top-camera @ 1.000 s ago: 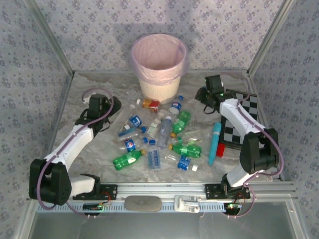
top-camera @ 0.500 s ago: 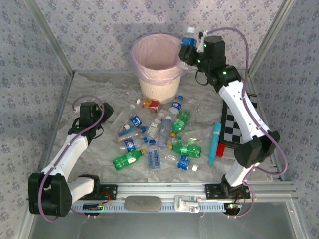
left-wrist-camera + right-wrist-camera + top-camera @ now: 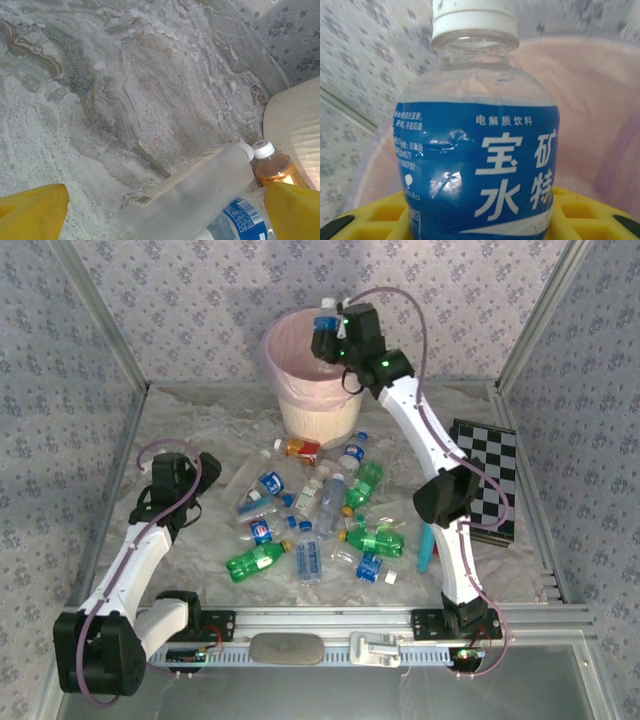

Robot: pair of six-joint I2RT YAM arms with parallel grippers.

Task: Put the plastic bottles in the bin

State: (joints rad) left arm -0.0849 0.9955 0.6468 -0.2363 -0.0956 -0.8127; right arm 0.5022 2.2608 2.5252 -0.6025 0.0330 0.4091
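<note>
My right gripper (image 3: 327, 337) is shut on a clear plastic bottle (image 3: 325, 322) with a blue label and white cap. It holds the bottle upright over the bin's pink-lined mouth (image 3: 300, 348). In the right wrist view the bottle (image 3: 477, 150) stands between yellow fingers (image 3: 375, 215), with the pink liner (image 3: 590, 125) behind it. Several more bottles (image 3: 320, 520), clear and green, lie in a heap mid-table. My left gripper (image 3: 170, 475) is open, left of the heap. Its wrist view shows yellow fingertips (image 3: 30, 212) spread wide around a frosted bottle (image 3: 200, 190), not touching it.
A black-and-white chequered board (image 3: 490, 480) lies at the right, with a turquoise stick (image 3: 428, 545) beside it, partly behind the right arm. An orange-drink bottle (image 3: 270, 165) lies against the bin's cream wall (image 3: 295, 130). Patterned walls close in three sides.
My right arm has lifted the blue-labelled bottle from the table's right side, then swung it left over the bin's mouth. My left gripper drew slightly back and left, still open.
</note>
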